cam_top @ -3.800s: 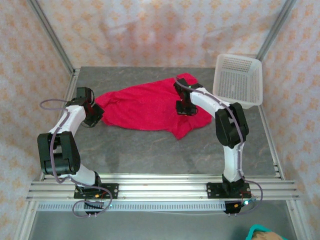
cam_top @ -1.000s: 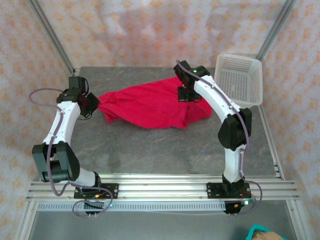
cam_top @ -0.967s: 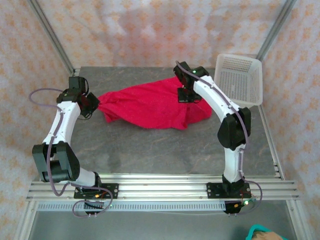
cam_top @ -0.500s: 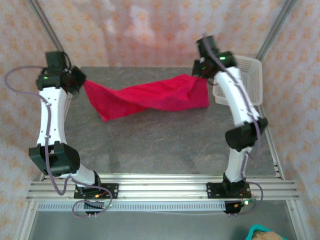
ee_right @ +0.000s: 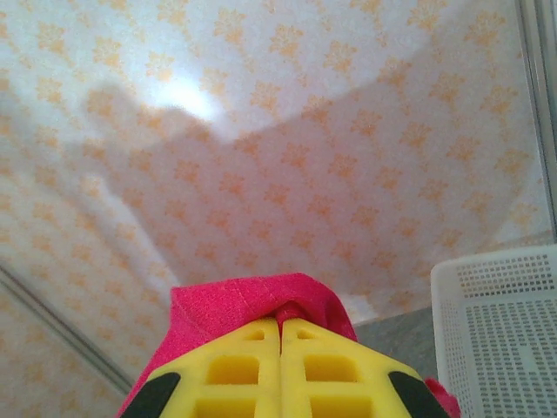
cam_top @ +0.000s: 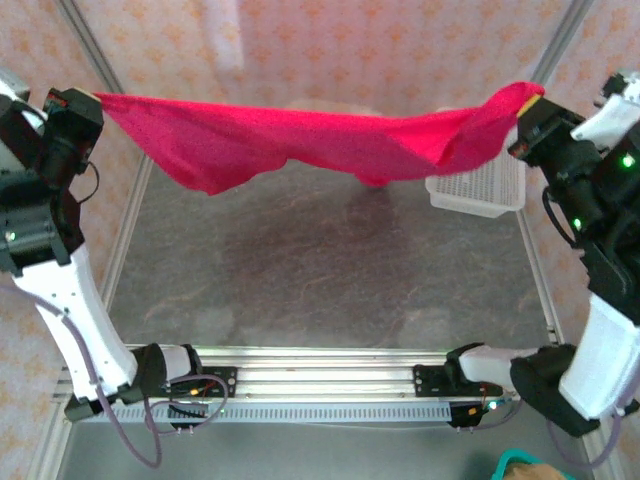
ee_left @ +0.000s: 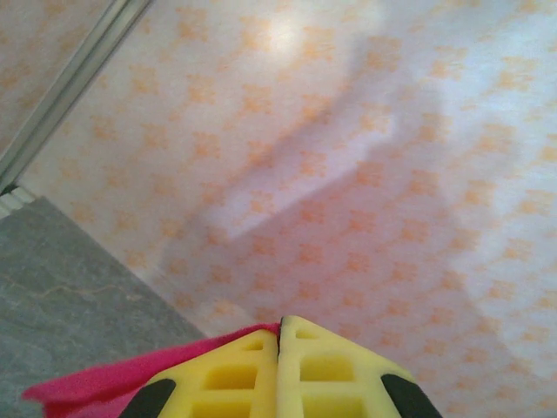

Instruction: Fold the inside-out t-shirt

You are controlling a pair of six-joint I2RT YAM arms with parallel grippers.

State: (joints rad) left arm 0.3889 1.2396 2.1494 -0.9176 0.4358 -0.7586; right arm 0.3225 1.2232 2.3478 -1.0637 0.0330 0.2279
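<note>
Top external view: within the last couple of seconds both arms have lifted the inside-out t-shirt (cam_top: 330, 142) off the bench (cam_top: 320, 290); it now hangs stretched from ten to two o'clock, left claw (cam_top: 97, 98) and right claw (cam_top: 527, 101) each clamped shut on an end. This is probably spreading before folding; no label or writing is legible.

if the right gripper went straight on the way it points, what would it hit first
Beyond the t-shirt pinched in the right gripper, probably the patterned back wall; the white basket sits off to its side.
</note>
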